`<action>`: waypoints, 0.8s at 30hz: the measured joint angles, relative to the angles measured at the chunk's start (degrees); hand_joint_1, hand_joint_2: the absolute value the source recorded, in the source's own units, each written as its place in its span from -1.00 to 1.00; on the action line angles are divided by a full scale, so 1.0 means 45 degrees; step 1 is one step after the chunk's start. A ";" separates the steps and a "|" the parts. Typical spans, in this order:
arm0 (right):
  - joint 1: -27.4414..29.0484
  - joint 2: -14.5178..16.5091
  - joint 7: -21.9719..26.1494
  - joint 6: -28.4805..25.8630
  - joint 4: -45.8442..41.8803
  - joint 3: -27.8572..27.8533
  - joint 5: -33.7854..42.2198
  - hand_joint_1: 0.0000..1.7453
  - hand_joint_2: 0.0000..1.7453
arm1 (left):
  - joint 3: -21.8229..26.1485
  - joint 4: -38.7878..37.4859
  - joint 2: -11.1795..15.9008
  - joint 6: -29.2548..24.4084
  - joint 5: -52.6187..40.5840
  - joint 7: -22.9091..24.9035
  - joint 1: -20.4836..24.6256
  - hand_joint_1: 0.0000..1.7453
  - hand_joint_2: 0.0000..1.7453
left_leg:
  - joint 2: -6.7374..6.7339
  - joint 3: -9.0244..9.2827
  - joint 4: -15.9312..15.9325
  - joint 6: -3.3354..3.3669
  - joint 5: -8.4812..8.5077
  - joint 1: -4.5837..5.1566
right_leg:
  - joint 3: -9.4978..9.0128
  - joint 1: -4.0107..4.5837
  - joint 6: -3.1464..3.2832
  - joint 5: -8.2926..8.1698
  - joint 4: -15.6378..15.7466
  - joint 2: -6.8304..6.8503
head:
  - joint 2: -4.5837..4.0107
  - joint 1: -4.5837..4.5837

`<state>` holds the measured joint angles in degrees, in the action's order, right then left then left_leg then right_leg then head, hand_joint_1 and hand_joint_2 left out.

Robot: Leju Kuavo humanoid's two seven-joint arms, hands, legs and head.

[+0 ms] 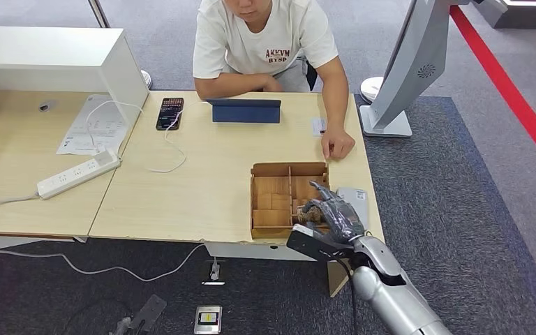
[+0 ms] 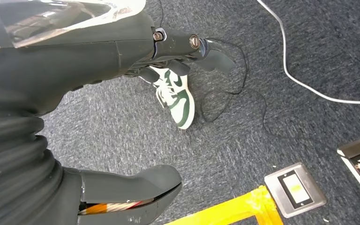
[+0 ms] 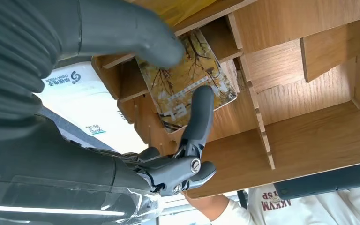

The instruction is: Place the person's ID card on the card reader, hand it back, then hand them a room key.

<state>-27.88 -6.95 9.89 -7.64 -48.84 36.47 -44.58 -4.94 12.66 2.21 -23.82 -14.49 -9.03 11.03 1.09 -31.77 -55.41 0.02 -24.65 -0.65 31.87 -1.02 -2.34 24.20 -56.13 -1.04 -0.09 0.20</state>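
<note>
My right hand (image 3: pixel 168 108) pinches the room key (image 3: pixel 187 79), a glossy printed card, thumb over finger, inside a compartment of the wooden tray (image 1: pixel 269 220). Risk as I judge it: the card's smooth face slips, or an edge catches a thin divider. Left hand (image 2: pixel 122 117) hangs released over carpet.

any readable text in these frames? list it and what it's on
"AKKVM" over "RYSP": red print on the person's white T-shirt.
Logo with small characters, "华视电子": white card reader.
Faint print on the room key card the right hand holds: unreadable.
Papers, phone screen: too small to read.
</note>
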 joint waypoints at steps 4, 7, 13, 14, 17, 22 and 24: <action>-0.0008 -0.0042 0.0057 0.0013 -0.0034 -0.0006 0.0071 -1.00 1.00 | -0.0030 0.0000 0.0000 -0.0017 0.0107 -0.0028 0.0003 -1.00 1.00 | 0.0000 -0.0001 0.0000 0.0000 0.0000 0.0000 | -0.0001 0.0000 0.0000 0.0000 0.0000 0.0000 | 0.0000 0.0000; -0.0025 -0.0049 0.0126 0.0024 -0.0063 -0.0007 0.0091 -1.00 1.00 | -0.0116 0.0000 0.0000 -0.0052 0.0151 -0.0085 0.0003 -1.00 1.00 | 0.0000 -0.0001 0.0000 0.0000 0.0000 0.0000 | -0.0002 0.0000 0.0000 0.0000 -0.0001 0.0000 | 0.0000 0.0001; -0.0089 -0.0045 0.0167 0.0024 -0.0108 -0.0011 0.0189 -1.00 1.00 | -0.0212 0.0000 0.0000 -0.0142 0.0174 -0.0226 -0.0001 -1.00 1.00 | 0.0001 0.0000 0.0000 0.0000 0.0000 0.0000 | -0.0002 0.0000 0.0000 0.0000 0.0000 0.0000 | 0.0000 0.0000; -0.0097 -0.0046 0.0167 0.0023 -0.0121 -0.0015 0.0199 -1.00 1.00 | -0.0220 0.0000 0.0000 -0.0148 0.0166 -0.0232 -0.0001 -1.00 1.00 | 0.0000 0.0000 0.0000 0.0000 0.0000 0.0000 | -0.0002 0.0000 0.0000 0.0000 0.0000 0.0000 | 0.0000 0.0000; -0.0104 -0.0050 0.0168 0.0023 -0.0137 -0.0023 0.0211 -1.00 1.00 | -0.0254 0.0004 0.0000 -0.0151 0.0149 -0.0233 0.0001 -1.00 1.00 | 0.0000 0.0001 0.0000 0.0000 0.0000 0.0000 | -0.0002 0.0000 0.0000 0.0000 0.0000 0.0000 | 0.0000 0.0000; -0.0101 -0.0053 0.0168 0.0033 -0.0185 -0.0027 0.0216 -1.00 1.00 | -0.0302 0.0005 0.0000 -0.0164 0.0152 -0.0233 0.0005 -1.00 1.00 | 0.0000 0.0000 0.0000 0.0000 0.0000 0.0000 | -0.0002 0.0000 0.0000 0.0000 0.0000 0.0000 | 0.0000 0.0001; -0.0107 -0.0051 0.0168 0.0057 -0.0206 -0.0027 0.0210 -1.00 1.00 | -0.0306 0.0005 0.0000 -0.0165 0.0180 -0.0234 -0.0001 -1.00 1.00 | 0.0001 -0.0001 0.0000 0.0000 0.0000 0.0000 | -0.0002 0.0000 0.0000 0.0000 0.0000 0.0000 | 0.0000 0.0001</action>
<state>-28.36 -7.18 10.64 -7.39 -49.77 36.35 -43.64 -6.32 12.68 2.21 -24.57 -13.68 -10.08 11.02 1.09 -31.77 -55.41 0.02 -24.65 -0.65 31.86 -1.02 -2.34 24.20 -56.13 -1.04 -0.09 0.20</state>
